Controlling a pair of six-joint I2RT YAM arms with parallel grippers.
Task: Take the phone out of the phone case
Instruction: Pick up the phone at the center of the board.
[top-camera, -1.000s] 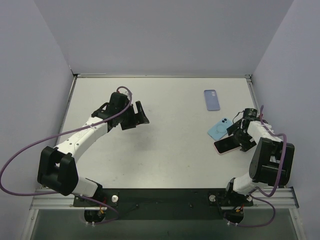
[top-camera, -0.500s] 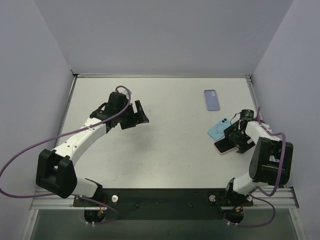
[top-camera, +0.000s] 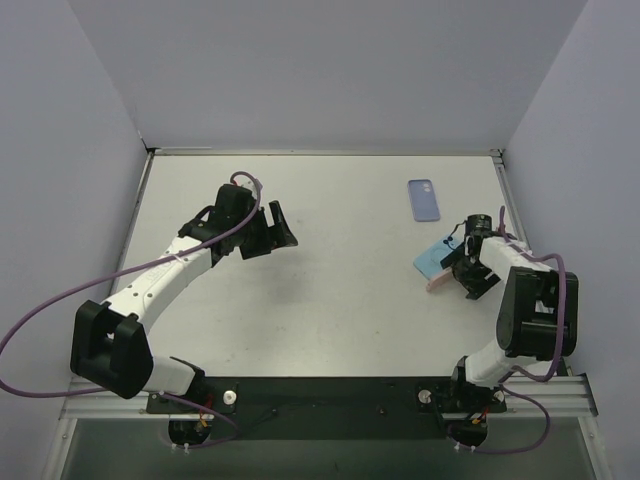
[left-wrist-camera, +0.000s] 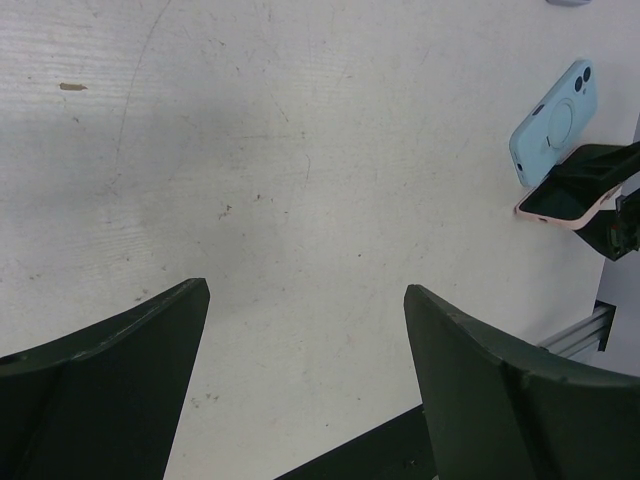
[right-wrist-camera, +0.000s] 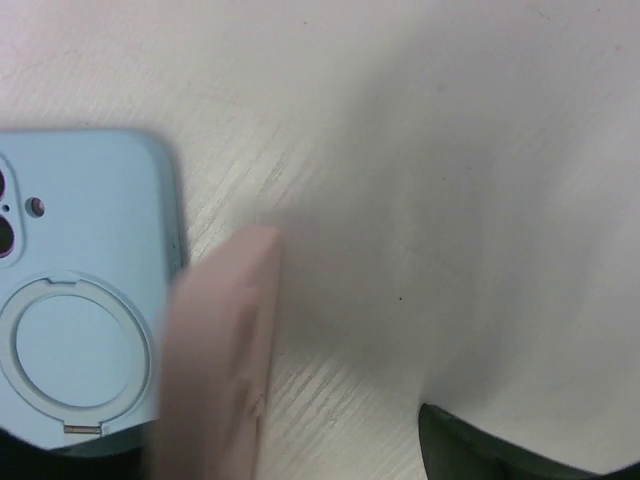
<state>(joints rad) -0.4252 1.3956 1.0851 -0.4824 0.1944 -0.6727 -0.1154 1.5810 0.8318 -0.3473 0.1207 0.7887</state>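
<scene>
A phone in a pink case (top-camera: 437, 281) stands tipped up on its long edge at the right of the table; its dark screen (left-wrist-camera: 560, 197) shows in the left wrist view. In the right wrist view the pink case (right-wrist-camera: 215, 360) is blurred, on the left side between the fingers. My right gripper (top-camera: 464, 267) is open around it, and a wide gap separates the case from the one visible fingertip (right-wrist-camera: 500, 450). My left gripper (top-camera: 277, 231) hovers open and empty over the table's left middle (left-wrist-camera: 305, 290).
A light blue phone case with a ring (top-camera: 431, 257) lies flat right beside the pink one (right-wrist-camera: 80, 300) (left-wrist-camera: 556, 120). A purple phone (top-camera: 424, 200) lies farther back. The right wall is close behind the right arm.
The pink-cased phone lay flat under my right gripper and now stands tilted on its edge. The right gripper shifted toward the far left. The left arm barely moved.
</scene>
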